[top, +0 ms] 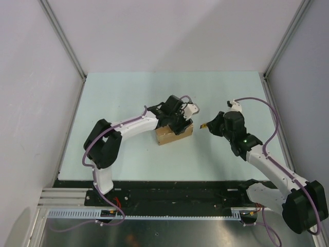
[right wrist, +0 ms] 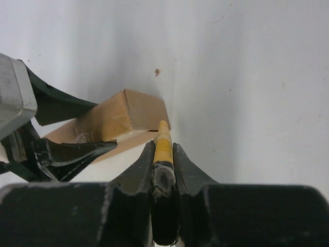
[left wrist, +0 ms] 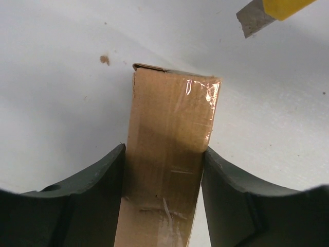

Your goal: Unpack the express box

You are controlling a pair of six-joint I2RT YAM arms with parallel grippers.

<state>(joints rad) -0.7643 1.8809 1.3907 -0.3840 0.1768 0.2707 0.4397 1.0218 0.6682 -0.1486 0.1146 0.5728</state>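
The express box (top: 175, 135) sits near the middle of the pale table (top: 128, 98) — the left gripper (top: 178, 123) grasps it, dark fingers (left wrist: 92, 195) pressed against its two taped sides. Just to its right, the right gripper (right wrist: 163, 154) is clenched on a yellow-and-black utility knife (right wrist: 163, 140) — blade tip close to the box, not touching

Okay so the yellow-and-black utility knife (right wrist: 162, 140) is sitting pinched between the fingers of the right claw (right wrist: 163, 148), black end tucked back in and yellow part poking out forward. Its bare blade is hanging ahead of the left claw (left wrist: 163, 153), off to one side and not touching it. The pale table (top: 128, 98) is lying under both claws, with a tiny brown speck (left wrist: 104, 59) showing ahead of the left one. Grey walls (top: 175, 31) and metal corner posts (top: 64, 41) are standing well beyond both.
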